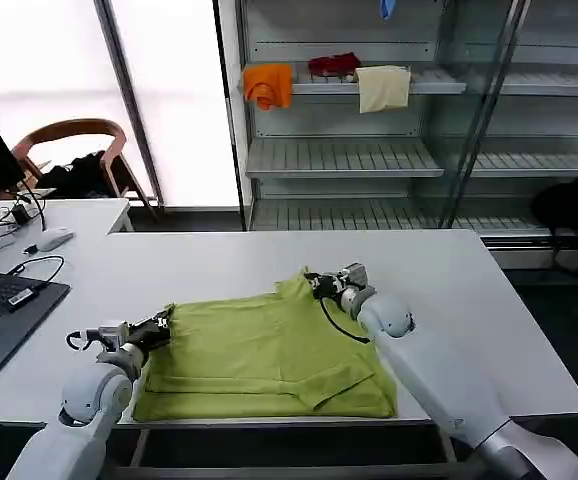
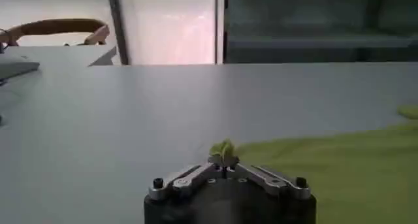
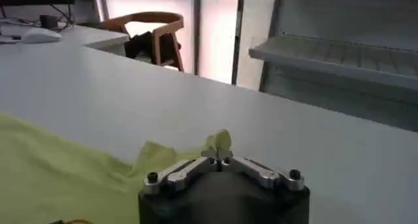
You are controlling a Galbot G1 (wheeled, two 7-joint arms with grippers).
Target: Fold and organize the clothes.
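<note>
Two grippers pinch the lime T-shirt (image 1: 269, 355) at once. The left gripper (image 1: 166, 326) is clenched on a small tuft of fabric at the shirt's left edge, and the right gripper (image 1: 311, 283) is clenched on the far corner, apparently near the collar. Between and in front of them the shirt lies partly folded on the white table (image 1: 219, 265), its near edge at the table's front rim
</note>
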